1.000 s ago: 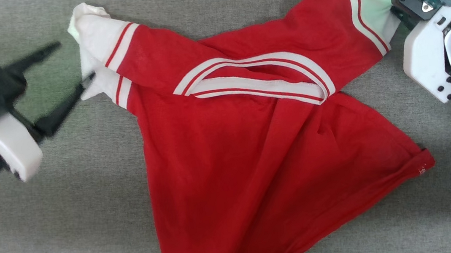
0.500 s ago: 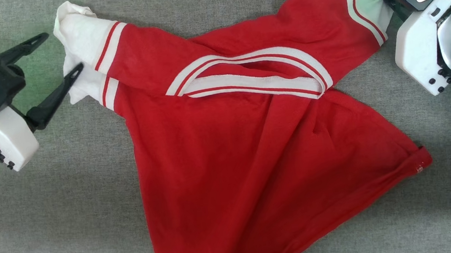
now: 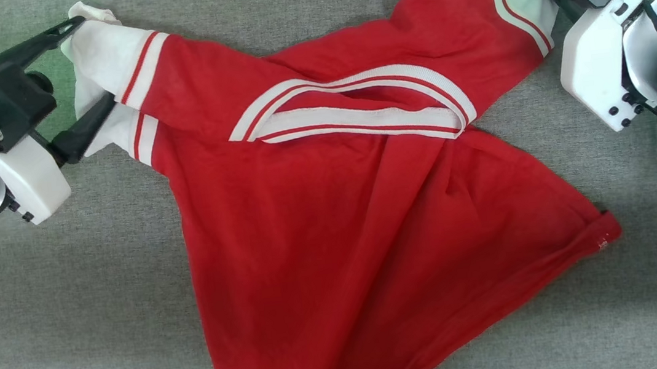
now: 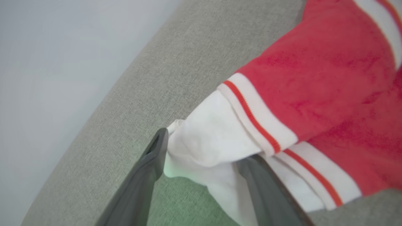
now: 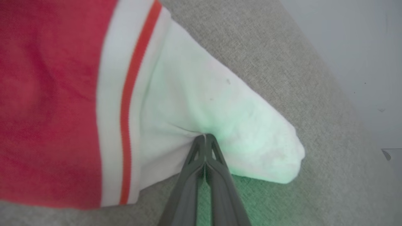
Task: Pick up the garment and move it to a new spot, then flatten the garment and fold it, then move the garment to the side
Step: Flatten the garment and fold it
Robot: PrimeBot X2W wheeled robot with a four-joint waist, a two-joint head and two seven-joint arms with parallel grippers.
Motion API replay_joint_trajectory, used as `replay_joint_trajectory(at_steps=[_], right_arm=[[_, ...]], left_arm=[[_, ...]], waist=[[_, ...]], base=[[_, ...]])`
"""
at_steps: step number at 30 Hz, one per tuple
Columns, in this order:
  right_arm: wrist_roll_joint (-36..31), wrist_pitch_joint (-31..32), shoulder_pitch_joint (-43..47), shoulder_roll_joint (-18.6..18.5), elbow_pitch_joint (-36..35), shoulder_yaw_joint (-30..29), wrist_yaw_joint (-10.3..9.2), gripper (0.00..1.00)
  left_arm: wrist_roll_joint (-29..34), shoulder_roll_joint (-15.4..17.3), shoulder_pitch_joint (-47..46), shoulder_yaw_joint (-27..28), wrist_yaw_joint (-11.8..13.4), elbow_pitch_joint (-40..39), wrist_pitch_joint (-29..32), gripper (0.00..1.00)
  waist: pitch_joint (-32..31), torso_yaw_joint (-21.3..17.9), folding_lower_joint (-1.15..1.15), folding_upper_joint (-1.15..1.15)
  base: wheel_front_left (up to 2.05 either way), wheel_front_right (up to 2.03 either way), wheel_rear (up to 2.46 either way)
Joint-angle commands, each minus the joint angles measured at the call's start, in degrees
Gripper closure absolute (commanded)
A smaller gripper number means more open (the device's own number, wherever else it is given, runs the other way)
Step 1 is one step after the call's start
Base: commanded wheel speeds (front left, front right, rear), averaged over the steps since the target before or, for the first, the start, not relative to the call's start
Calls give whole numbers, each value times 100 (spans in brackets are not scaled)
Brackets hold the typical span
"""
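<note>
Jaws: left pair wide apart astride one white sleeve end of garment, right pair pinching the other.

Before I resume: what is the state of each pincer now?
Left pincer: open, straddling one white sleeve end of the garment.
Right pincer: shut on the other sleeve.

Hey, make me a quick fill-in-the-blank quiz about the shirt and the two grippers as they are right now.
1. The right gripper is ___ on one white sleeve end of the garment.
2. The left gripper stands ___, one finger on each side of the other sleeve end.
3. The garment's body is ___ in colour.
4. It lies on a ___ fabric surface.

Missing words: shut; open; red; grey.
</note>
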Motion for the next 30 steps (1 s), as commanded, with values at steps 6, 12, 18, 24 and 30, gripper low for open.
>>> replay_joint_trajectory(at_steps=[6, 12, 18, 24, 30], right_arm=[[-19, -55, 316, 110, 287, 115, 9, 100], [-58, -268, 311, 173, 253, -85, 8, 100], [59, -592, 221, 512, 55, -907, 0, 100], [-164, -714, -524, 1268, 206, -1747, 0, 100], [-551, -972, -1792, 2271, 1067, -2493, 0, 100]], left_arm=[[85, 50, 52, 7, 15, -131, -1, 100], [-169, 132, 71, 8, 16, -254, 82, 100], [-1184, 105, -129, 12, 16, -219, 86, 100], [-3138, -96, -956, 25, 16, 206, 271, 100], [-4246, -334, -1874, 334, 16, 1053, 585, 100]], waist=[[-50, -59, 0, 0], [-138, -110, 0, 0], [-188, -174, 0, 0], [-159, -315, 0, 0], [-85, -500, 0, 0]], base=[[0, 0, 0], [0, 0, 0], [0, 0, 0], [0, 0, 0], [0, 0, 0]])
